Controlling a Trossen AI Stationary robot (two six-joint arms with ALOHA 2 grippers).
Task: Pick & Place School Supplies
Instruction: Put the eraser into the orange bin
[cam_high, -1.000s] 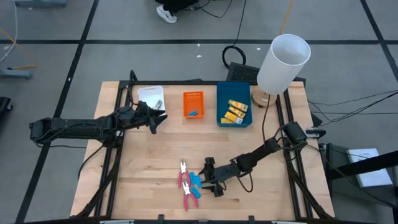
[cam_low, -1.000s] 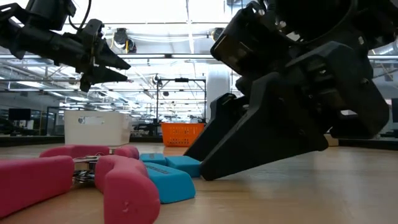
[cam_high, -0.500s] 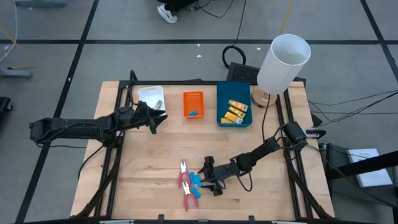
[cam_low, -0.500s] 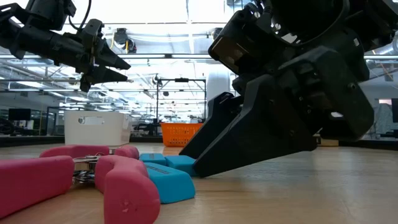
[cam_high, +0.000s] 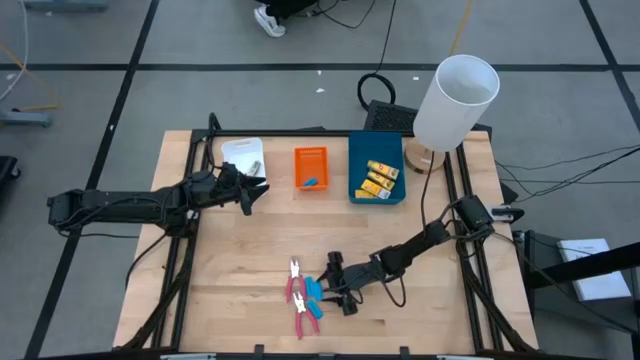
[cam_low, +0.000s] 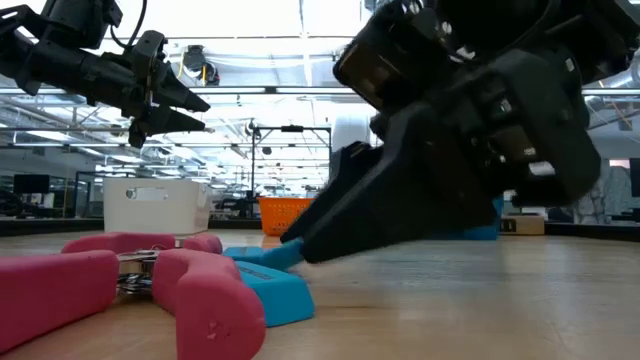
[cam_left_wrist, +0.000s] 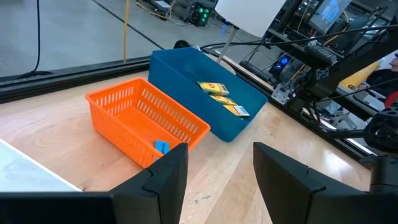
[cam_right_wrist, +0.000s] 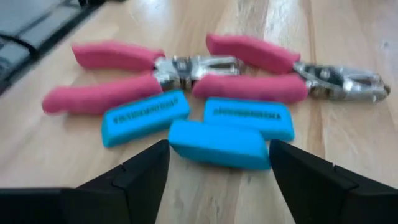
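Observation:
Three light-blue pieces (cam_right_wrist: 219, 144) lie beside two pink-handled pliers (cam_right_wrist: 155, 71) on the wood near the table's near edge (cam_high: 312, 292). My right gripper (cam_right_wrist: 219, 180) (cam_high: 335, 287) is low over the table, just right of them, and shut on the nearest piece. My left gripper (cam_left_wrist: 214, 180) (cam_high: 250, 190) hangs open above the table in front of the white tray (cam_high: 243, 155). Yellow packets (cam_high: 377, 180) lie in the blue tray (cam_left_wrist: 186, 62). One more blue piece (cam_left_wrist: 161, 147) sits in the orange tray (cam_high: 310, 168). My right gripper has the nearest light-blue piece between its two fingers, one finger (cam_right_wrist: 140, 177) at each short end (cam_right_wrist: 177, 140). The fingers come in low, slanting down from the table's right. I cannot tell whether the piece is off the wood.
A tall white cylinder (cam_high: 455, 100) stands at the far right corner. The three trays line the far edge. Black frame rails (cam_high: 180, 260) run along both sides of the table. Bare wood lies between the trays and the pliers.
In the low view my right gripper has tipped up and risen a little: the fingers' lower edge lay on the wood and now stands above it, by the light-blue pieces.

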